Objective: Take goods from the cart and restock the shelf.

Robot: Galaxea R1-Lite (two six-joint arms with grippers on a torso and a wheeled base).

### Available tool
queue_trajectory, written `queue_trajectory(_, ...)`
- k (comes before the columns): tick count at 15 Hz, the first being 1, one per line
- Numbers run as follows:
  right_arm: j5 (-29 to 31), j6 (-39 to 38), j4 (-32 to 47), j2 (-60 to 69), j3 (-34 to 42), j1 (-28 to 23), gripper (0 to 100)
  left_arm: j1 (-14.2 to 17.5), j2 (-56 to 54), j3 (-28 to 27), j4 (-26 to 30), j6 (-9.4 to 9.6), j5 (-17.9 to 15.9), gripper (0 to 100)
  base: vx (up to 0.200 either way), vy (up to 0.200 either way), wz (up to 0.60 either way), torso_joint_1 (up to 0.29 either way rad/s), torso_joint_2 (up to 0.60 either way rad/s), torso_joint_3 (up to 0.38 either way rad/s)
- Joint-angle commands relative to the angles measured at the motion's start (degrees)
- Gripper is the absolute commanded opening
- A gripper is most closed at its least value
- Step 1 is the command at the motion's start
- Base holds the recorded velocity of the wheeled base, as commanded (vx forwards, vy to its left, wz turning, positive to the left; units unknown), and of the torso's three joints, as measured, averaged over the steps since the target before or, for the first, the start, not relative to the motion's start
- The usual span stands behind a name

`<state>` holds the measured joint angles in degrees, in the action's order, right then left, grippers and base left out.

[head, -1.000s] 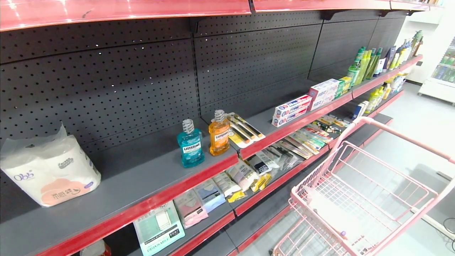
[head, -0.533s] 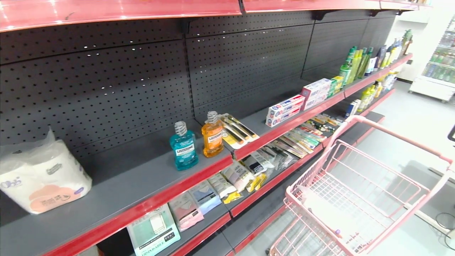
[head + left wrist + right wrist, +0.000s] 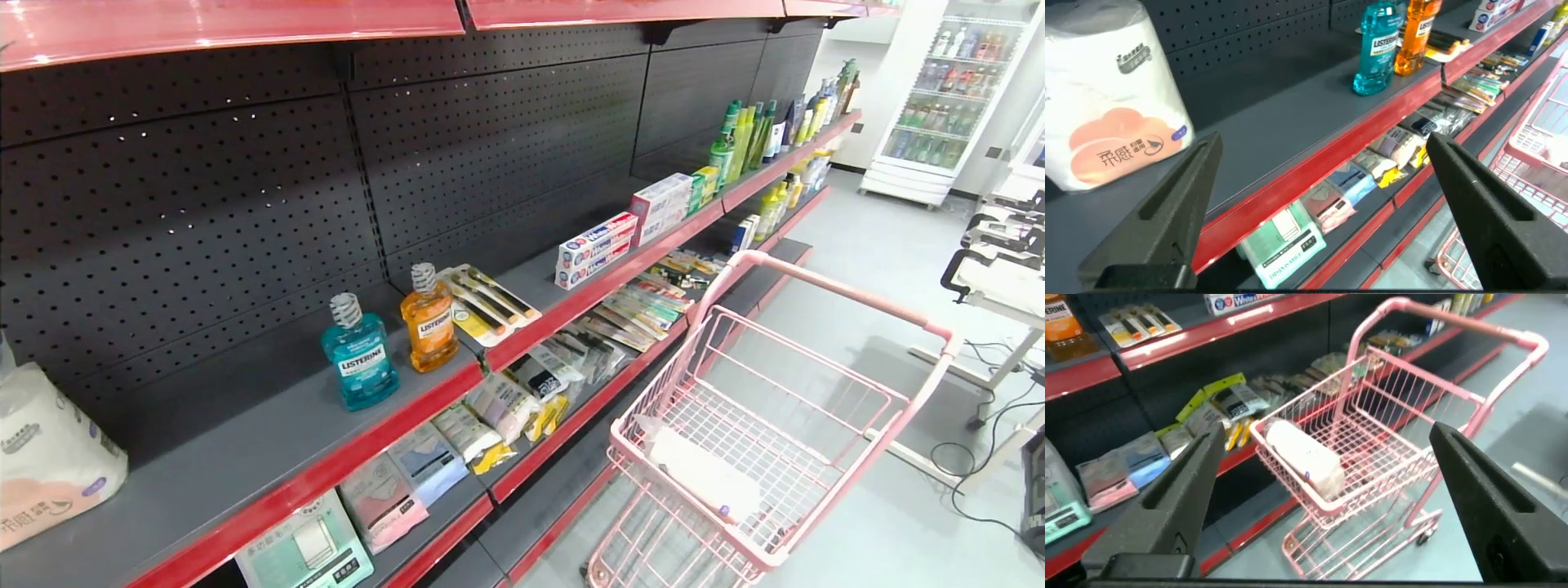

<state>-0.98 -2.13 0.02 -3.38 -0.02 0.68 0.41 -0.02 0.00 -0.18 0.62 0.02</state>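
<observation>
A pink cart (image 3: 824,287) stands in the aisle beside the shelf (image 3: 245,425), with a white package (image 3: 706,475) lying in its basket. In the right wrist view my right gripper (image 3: 1327,506) hangs open above the cart (image 3: 1454,320) and the white package (image 3: 1302,457), holding nothing. My left gripper (image 3: 1323,220) is open over the shelf's red front edge (image 3: 1315,167), between a toilet paper pack (image 3: 1106,106) and a blue mouthwash bottle (image 3: 1376,45). An orange mouthwash bottle (image 3: 429,322) stands next to the blue bottle (image 3: 359,363).
A toothbrush pack (image 3: 486,298) and toothpaste boxes (image 3: 596,249) lie farther along the shelf. The lower shelf holds several packets (image 3: 506,400). The toilet paper pack (image 3: 49,465) sits at the left. A drinks fridge (image 3: 931,98) and a white stand (image 3: 1008,286) with floor cables are at the right.
The head view has turned to the right, so the whole picture slid left and the aisle's right side came in. The shelf goods and cart kept their places.
</observation>
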Motion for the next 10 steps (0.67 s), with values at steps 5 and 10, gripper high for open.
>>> queue_trajectory(5,0.18,-7.97,2.52,-55.33,-39.61,-4.9,100,0.02,0.02,0.0,0.01,-0.01,-0.02,100,0.0,0.0,0.0,0.0,0.0,0.0)
queue_trajectory(10,-1.66,11.19,-15.32,-88.73,-36.1,-7.27,100,0.02,0.02,0.0,0.01,0.08,-0.02,100,0.0,0.0,0.0,0.0,0.0,0.0)
